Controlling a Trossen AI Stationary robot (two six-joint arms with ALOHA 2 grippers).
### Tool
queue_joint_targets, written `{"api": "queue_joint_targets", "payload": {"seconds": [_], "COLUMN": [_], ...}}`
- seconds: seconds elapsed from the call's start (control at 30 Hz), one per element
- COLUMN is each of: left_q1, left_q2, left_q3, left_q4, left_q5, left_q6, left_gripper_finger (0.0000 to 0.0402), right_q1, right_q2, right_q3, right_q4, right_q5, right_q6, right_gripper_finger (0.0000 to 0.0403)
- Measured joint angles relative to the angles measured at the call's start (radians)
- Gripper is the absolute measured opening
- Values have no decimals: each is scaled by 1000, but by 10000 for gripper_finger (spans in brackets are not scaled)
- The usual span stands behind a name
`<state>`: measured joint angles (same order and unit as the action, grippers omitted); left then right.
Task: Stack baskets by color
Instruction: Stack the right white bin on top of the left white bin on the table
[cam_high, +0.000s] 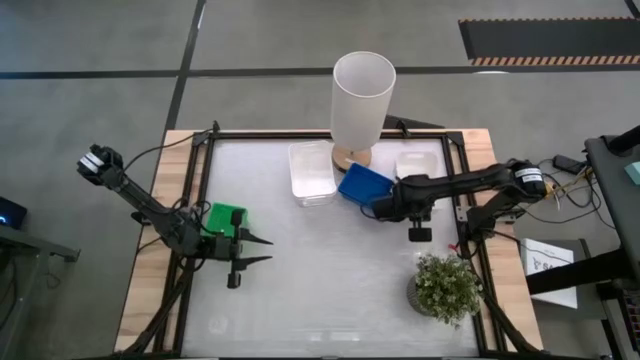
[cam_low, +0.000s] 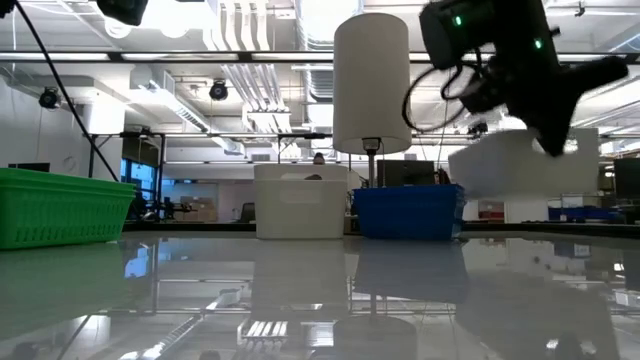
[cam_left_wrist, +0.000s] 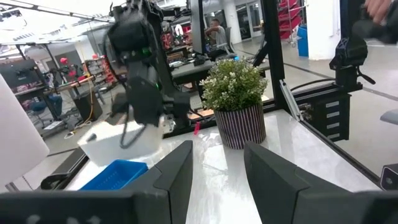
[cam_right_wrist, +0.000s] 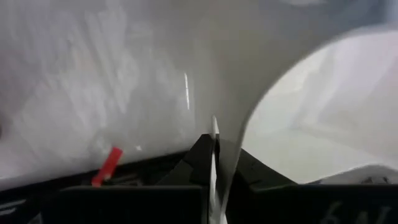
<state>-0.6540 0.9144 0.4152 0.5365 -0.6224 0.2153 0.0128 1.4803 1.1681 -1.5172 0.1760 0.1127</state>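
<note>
The right gripper (cam_right_wrist: 211, 163), shut on the rim of a white basket (cam_low: 520, 165), holds it near the table's (cam_high: 330, 290) right edge; the other white basket (cam_high: 311, 172) lies toward the far edge's middle.

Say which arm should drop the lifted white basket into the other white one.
Right. The right gripper is shut on the lifted white basket, close to the white basket on the table. The left gripper is open and empty beside the green basket, farther off.
</note>
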Motion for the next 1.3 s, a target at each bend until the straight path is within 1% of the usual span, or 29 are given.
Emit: {"api": "queue_joint_targets", "payload": {"seconds": [0.07,0.13,0.33,0.53,0.7,0.9,1.03,1.17,1.2,1.3], "left_q1": [0,0,0,0,0,0,0,0,0,0], "left_q2": [2,2,2,2,2,2,2,1,1,1], "left_q3": [0,0,0,0,0,0,0,0,0,0], "left_q4": [0,3,5,5,5,5,5,5,5,5], "left_q5": [0,0,0,0,0,0,-1,-5,-7,-29], "left_q6": [0,0,-2,-2,-2,-6,-27,-49,-53,-54], "left_gripper_finger": [128,128,128,128,128,128,128,128,128,128], "right_q1": [0,0,16,78,145,210,229,232,232,223], "right_q2": [0,-3,-11,-7,-7,8,80,211,248,361], "right_q3": [63,120,281,417,489,521,585,698,735,869], "right_q4": [-58,-56,-52,-55,-6,114,127,130,130,107], "right_q5": [27,34,9,-12,-21,-20,-19,-15,1,95], "right_q6": [20,27,24,21,20,11,-27,-99,-120,-175], "right_gripper_finger": [9,9,9,8,8,8,8,8,8,8]}}
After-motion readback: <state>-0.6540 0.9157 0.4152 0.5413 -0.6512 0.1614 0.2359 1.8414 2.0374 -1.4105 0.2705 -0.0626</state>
